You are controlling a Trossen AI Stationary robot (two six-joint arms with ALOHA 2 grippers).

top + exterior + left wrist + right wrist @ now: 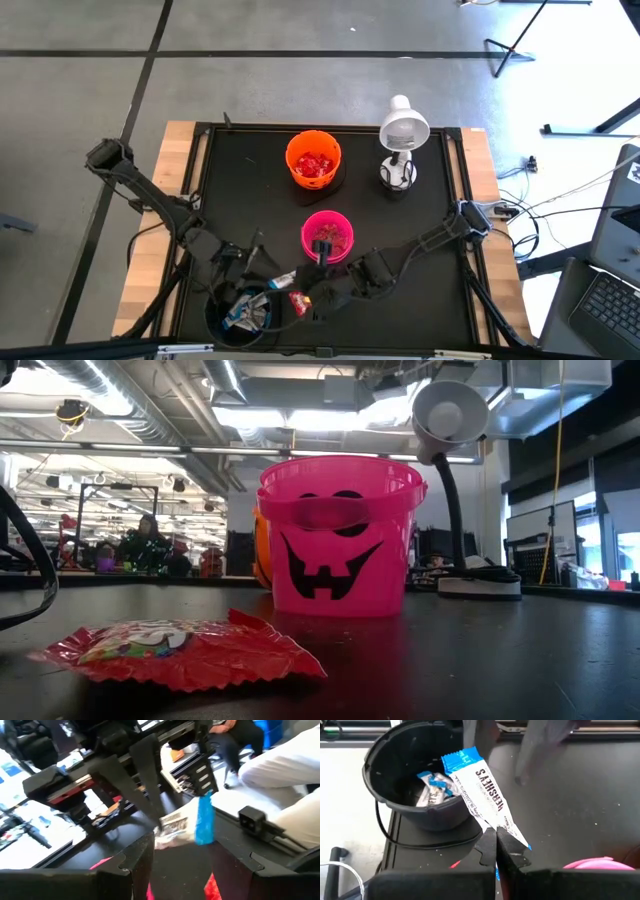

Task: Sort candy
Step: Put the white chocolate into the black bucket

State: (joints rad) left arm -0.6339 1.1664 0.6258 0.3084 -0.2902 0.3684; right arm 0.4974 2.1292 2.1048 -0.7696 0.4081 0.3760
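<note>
My right gripper (495, 836) is shut on a blue-and-white candy bar (482, 787), just beside the black bowl (395, 795). The bowl holds more blue-and-white candy (434, 789). My left gripper (182, 860) is open and close by, facing the held candy (200, 822). A red candy packet (180, 650) lies flat on the table, next to the grippers in the high view (300, 298). The pink bowl (328, 235) and the orange bowl (314, 160) both hold red candy. My right gripper pinches the candy bar's wrapper near one end (504, 822) between its two fingers. The bar is lifted clear of the table. It slants away from the fingers, and its far blue end (460, 759) reaches over the black bowl's rim.
A white desk lamp (402, 145) stands at the table's far right, beside the orange bowl. The pink bowl sits just beyond both grippers. The black bowl is at the near edge of the black table (420, 290). Bare table lies to the right of the pink bowl.
</note>
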